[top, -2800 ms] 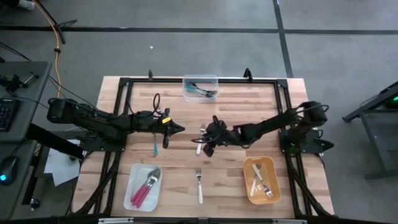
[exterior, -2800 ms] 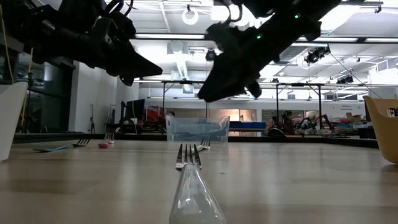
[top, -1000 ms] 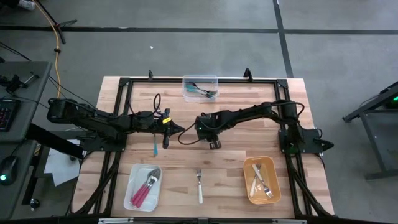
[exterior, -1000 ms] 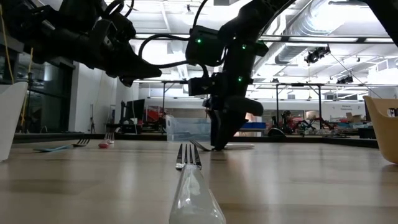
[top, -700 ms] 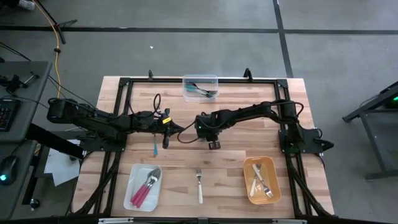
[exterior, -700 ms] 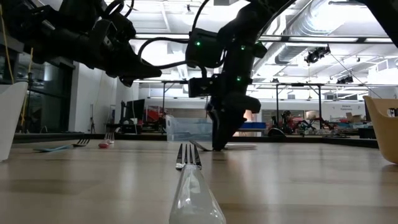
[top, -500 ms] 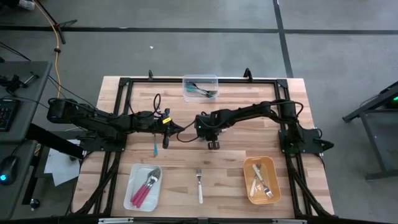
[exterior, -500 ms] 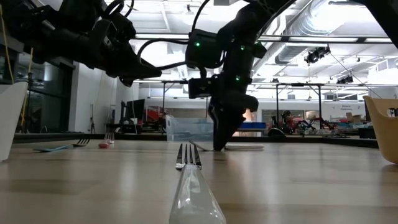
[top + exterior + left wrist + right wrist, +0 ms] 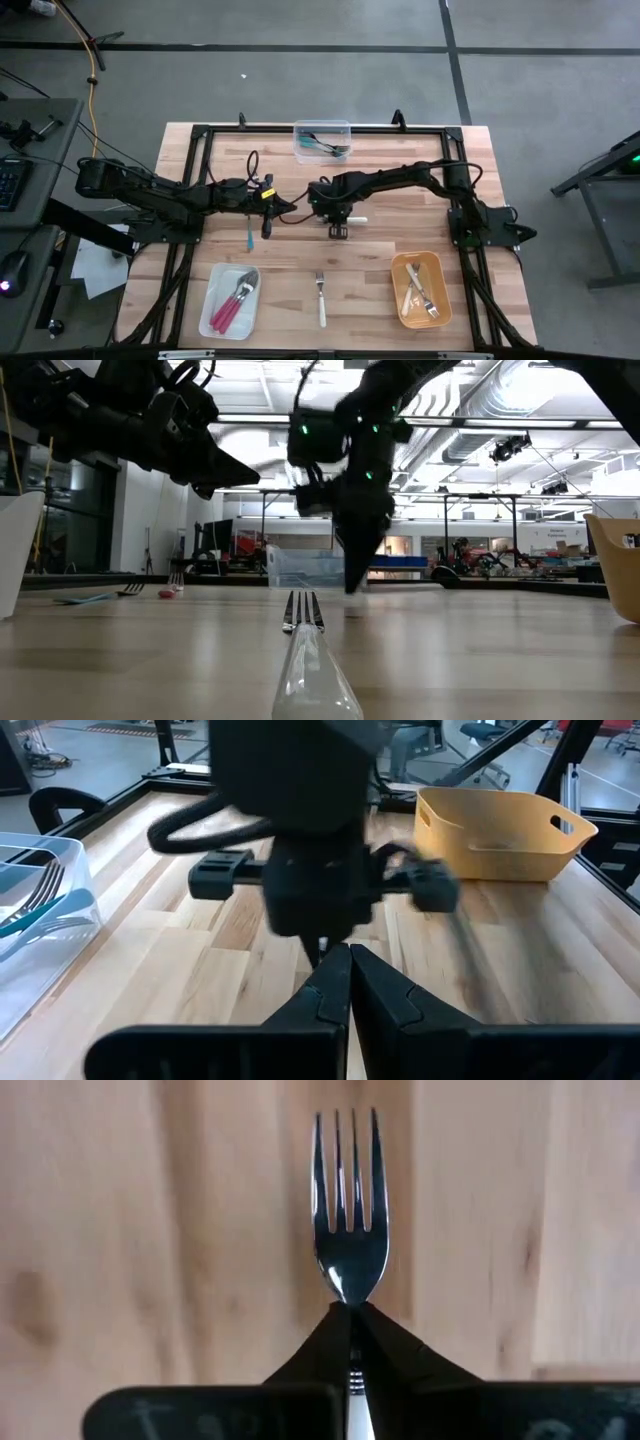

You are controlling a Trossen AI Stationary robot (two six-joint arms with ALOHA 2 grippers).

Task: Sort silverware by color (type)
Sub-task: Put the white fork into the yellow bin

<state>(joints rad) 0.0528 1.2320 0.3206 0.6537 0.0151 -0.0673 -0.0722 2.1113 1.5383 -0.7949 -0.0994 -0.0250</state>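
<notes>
Right tool: right tool point(image 9: 351, 1325) sits over mid-bench, pinched tight on the neck of a white-handled metal fork point(image 9: 349, 1210), tines pointing away from the wrist.
Left tool: left tool point(image 9: 338, 982) hovers beside it at mid-bench, fingers pressed together with nothing between them.
Held fork: seen from above, its pale handle point(image 9: 354, 219) pokes out sideways from the right tool.
Loose forks: a teal-handled fork point(image 9: 249, 233) lies on the wooden bench point(image 9: 380, 270) under the left arm; a second white-handled fork point(image 9: 320, 297) lies near the front edge.
Bins: clear plastic bin at the back point(image 9: 322, 141) holds teal forks; white tray at front left point(image 9: 231, 300) holds pink-handled forks; yellow-tan plastic basket at front right point(image 9: 421, 288) holds white-handled forks.
Risk, slip: my judgement is that the hold on a narrow, polished steel neck is thin, so the fork could pivot or slide out during a fast swing.
Risk, clash: the two tools are close together, so a careless sweep could knock them.
Risk, wrong bin: this fork likely belongs in the basket.
Surfaces: bench is light, grained butcher-block; fork heads are glossy metal.
</notes>
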